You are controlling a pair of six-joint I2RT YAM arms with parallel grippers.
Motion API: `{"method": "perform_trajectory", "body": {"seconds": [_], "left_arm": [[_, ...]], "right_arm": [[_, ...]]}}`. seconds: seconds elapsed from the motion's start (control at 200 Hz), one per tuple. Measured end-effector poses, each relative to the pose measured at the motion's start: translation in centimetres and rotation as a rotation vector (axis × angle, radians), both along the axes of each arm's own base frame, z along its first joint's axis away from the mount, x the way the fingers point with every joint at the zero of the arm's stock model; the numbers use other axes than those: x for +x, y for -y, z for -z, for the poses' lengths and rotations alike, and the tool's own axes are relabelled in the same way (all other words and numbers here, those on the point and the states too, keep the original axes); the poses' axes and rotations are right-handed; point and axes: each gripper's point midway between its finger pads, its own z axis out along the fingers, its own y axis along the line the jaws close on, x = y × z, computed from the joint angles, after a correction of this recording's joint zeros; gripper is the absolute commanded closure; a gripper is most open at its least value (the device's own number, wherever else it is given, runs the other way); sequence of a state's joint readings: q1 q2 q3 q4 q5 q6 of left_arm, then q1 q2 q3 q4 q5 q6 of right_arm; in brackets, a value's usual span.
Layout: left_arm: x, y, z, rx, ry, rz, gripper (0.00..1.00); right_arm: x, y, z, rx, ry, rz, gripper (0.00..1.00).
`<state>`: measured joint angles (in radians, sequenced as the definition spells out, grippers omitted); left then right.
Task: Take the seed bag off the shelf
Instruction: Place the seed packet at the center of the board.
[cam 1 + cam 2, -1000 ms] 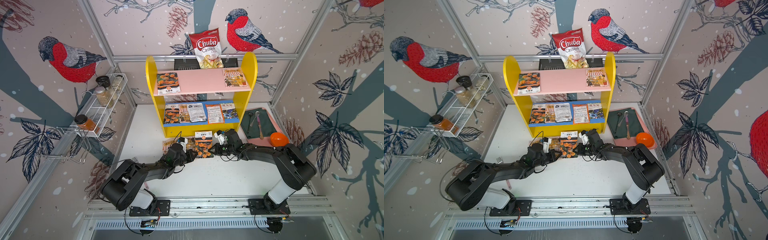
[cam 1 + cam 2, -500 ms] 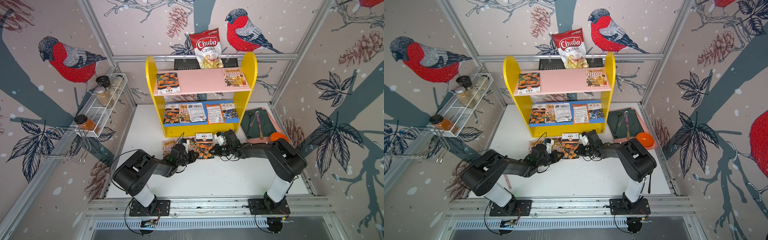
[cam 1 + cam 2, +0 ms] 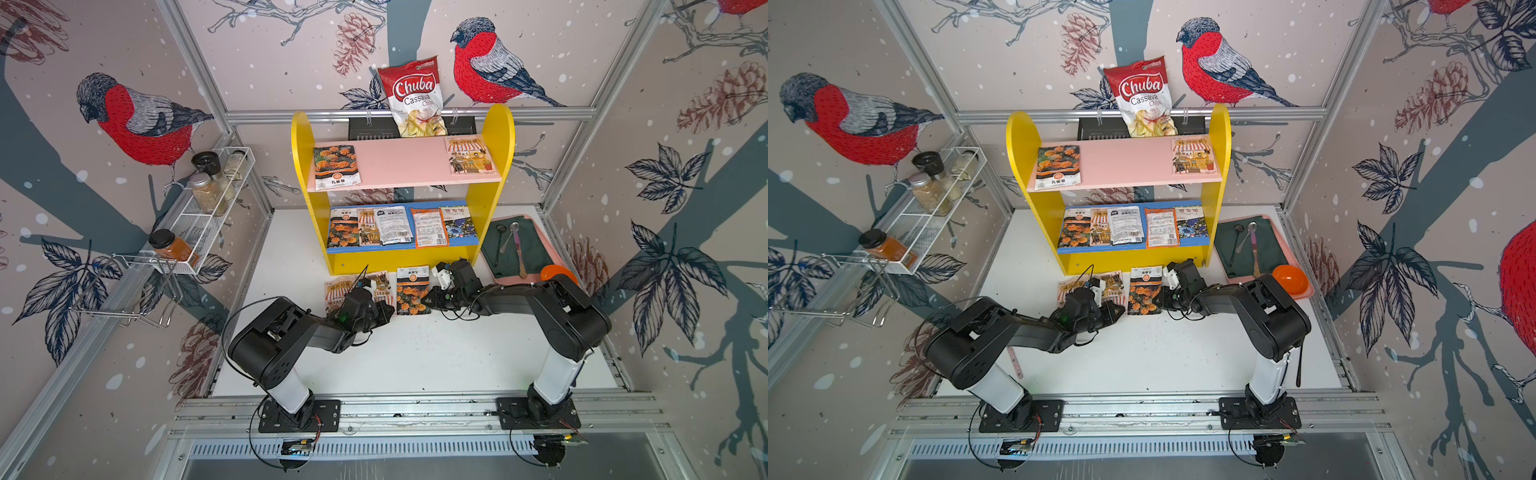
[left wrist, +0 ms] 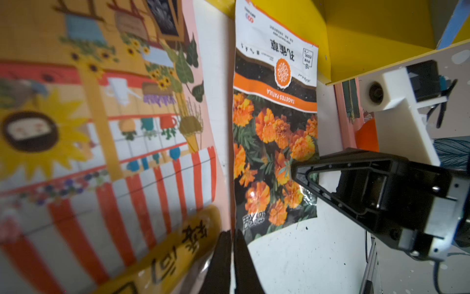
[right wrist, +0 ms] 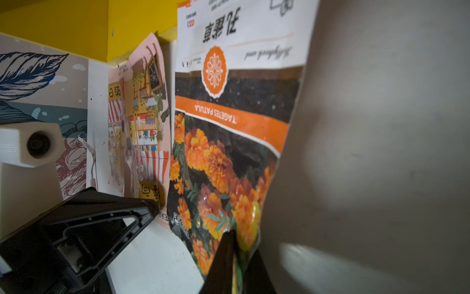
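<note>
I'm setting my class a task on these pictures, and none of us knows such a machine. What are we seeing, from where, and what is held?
Two black robot arms stand at the near edge of the table. Two pictures look down from overhead, side by side; two come from cameras on the arms' wrists. Behind stands the yellow shelf, with seed packets on both boards. Before it, on the table, lie a marigold packet and a shop-picture packet. The right arm's fingers pinch the marigold packet's right edge. The left arm's fingers are closed at the shop-picture packet's edge; whether they grip it is unclear.
</note>
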<state>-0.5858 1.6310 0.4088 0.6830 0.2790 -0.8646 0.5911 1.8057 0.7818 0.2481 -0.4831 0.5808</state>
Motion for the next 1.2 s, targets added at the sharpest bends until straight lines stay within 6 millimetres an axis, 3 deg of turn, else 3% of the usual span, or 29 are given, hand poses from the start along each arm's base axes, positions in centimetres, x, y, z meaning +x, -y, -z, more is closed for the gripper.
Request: {"method": "perform_trajectory", "body": {"seconds": [0.13,0.365,0.745,0.925,1.091,1.201], "left_arm": [[0.3,-0.2,-0.1,0.014,0.003,-0.016,0.84],[0.3,-0.2,-0.3,0.022,0.002,-0.011,0.74],[1.0,-0.3,-5.9,0.016,0.118,-0.005,0.63],[1.0,-0.8,-7.4,0.039,0.152,-0.011,0.61],[1.2,-1.1,-8.6,0.058,0.175,-0.015,0.50],[1.2,-1.1,-9.3,0.065,0.190,-0.008,0.36]], "right_arm": [[0.1,-0.1,-0.2,0.004,0.008,-0.002,0.74],[0.4,-0.3,-0.3,0.006,0.017,-0.007,0.73],[-0.4,-0.8,-0.2,0.001,0.029,-0.065,0.73],[-1.3,-1.0,-0.3,-0.008,0.018,-0.085,0.72],[-2.1,-0.6,-0.4,-0.021,0.012,-0.087,0.65],[-2.4,-0.2,-0.7,-0.031,0.014,-0.081,0.57]]}}
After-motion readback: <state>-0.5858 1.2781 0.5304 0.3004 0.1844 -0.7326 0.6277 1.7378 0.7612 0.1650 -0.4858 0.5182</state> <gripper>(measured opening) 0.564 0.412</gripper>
